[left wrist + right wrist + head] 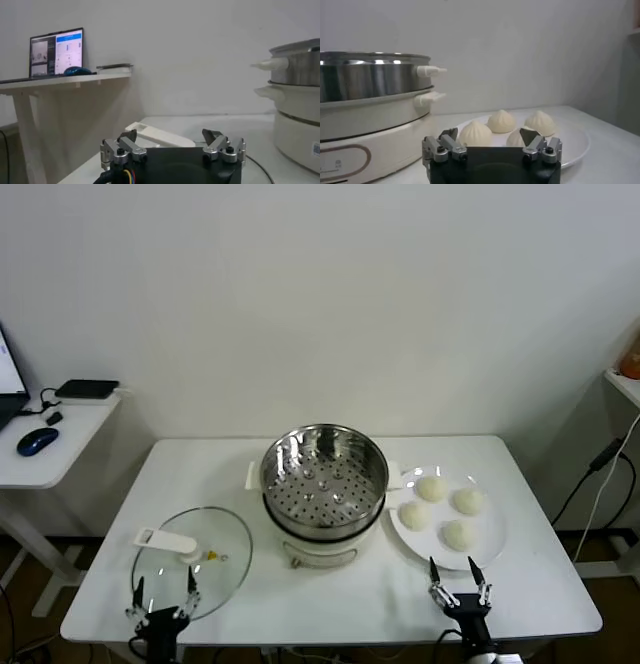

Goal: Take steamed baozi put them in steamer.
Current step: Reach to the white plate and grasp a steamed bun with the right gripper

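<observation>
Left gripper (164,594) spread and empty at the near table (330,604) edge, glass lid (195,559) just ahead, steamer (324,474) centre, plate (490,539) with four steamed baozi (445,509) just beyond the right gripper (459,578), spread, empty, path unobstructed.

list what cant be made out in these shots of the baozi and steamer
- Steamer interior: right wrist view, hidden by its own wall.
- Fourth baozi: right wrist view, half behind the right end effector.
- Laptop screen: left wrist view, text too small.
</observation>
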